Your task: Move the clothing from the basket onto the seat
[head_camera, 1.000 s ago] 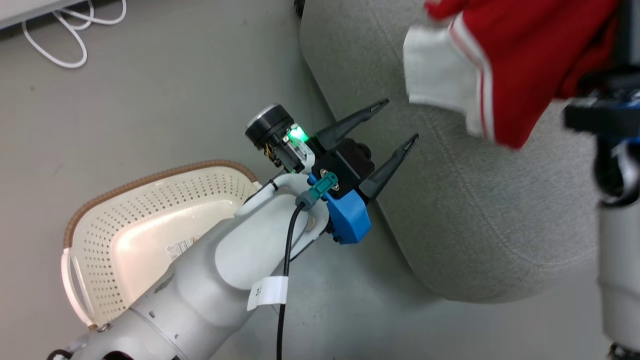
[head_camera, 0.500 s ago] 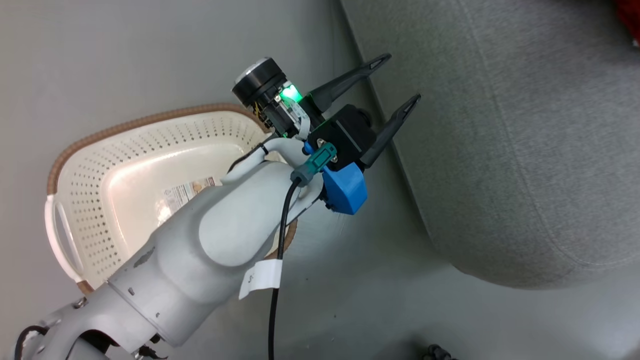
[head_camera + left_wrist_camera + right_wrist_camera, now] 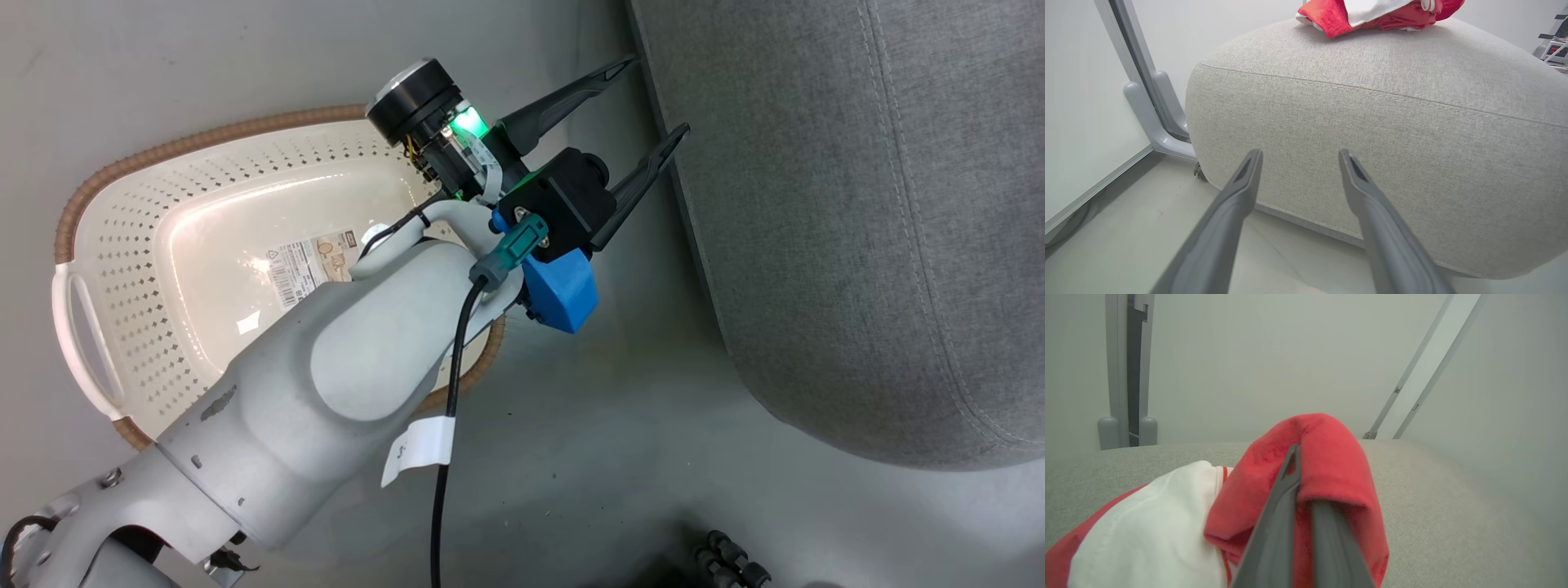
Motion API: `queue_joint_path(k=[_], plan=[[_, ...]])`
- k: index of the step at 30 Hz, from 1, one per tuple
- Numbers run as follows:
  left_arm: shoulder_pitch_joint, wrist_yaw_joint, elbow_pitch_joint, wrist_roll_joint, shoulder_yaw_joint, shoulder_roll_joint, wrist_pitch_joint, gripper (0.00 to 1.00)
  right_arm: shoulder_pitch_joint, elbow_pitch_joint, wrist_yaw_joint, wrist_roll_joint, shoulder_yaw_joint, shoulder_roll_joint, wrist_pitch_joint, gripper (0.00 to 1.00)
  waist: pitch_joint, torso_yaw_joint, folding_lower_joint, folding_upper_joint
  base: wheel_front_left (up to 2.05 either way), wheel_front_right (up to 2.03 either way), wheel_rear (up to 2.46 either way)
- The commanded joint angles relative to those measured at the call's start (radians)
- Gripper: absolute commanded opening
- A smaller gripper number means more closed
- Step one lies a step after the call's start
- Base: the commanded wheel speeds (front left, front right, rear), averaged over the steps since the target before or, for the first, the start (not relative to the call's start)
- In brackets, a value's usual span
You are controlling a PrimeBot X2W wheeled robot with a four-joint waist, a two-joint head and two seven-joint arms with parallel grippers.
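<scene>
The left arm [image 3: 351,367] slants from the lower left of the head view up to centre; the left gripper [image 3: 658,95] points to the upper right, its long dark fingers spread wide with nothing between them; at bottom centre of the right wrist view, the right gripper [image 3: 1298,457] has its fingers pressed together, pinching the clothing [image 3: 1331,465].

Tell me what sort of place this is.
Probably an indoor test room staged like a living space: a large grey woven-fabric sofa cushion, a cream perforated plastic laundry basket on a smooth grey floor, plain white wall panels.
</scene>
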Motion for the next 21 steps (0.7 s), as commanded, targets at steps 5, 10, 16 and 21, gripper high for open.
queue_joint_path(k=[5, 10, 16, 21], plan=[[-0.018, 0.009, -0.01, -0.005, -0.006, 0.01, 0.002, 1.0, 0.043, 0.048, 0.0, -0.001, -0.003, 0.049, -0.003, 0.0, 0.005, 0.005, -0.0001, 0.0, 0.0, 0.0, 0.0], [-0.013, 0.014, -0.008, -0.008, -0.008, 0.006, -0.005, 1.0, 0.082, 0.026, 0.0, 0.004, -0.016, 0.073, -0.003, 1.0, -0.014, 0.008, -0.0001, 0.0, 0.0, 0.0, 0.0], [0.024, 0.019, 0.008, -0.026, -0.007, -0.012, -0.024, 1.0, 0.211, -0.06, 0.0, 0.003, -0.015, 0.109, -0.003, 1.0, -0.085, 0.01, -0.0001, 0.0, 0.0, 0.0, 0.0], [0.053, 0.022, 0.022, -0.041, 0.0, -0.025, -0.037, 1.0, 0.321, -0.13, 0.0, -0.005, -0.006, 0.136, -0.003, 1.0, -0.151, 0.01, -0.0001, 0.0, 0.0, 0.0, 0.0]])
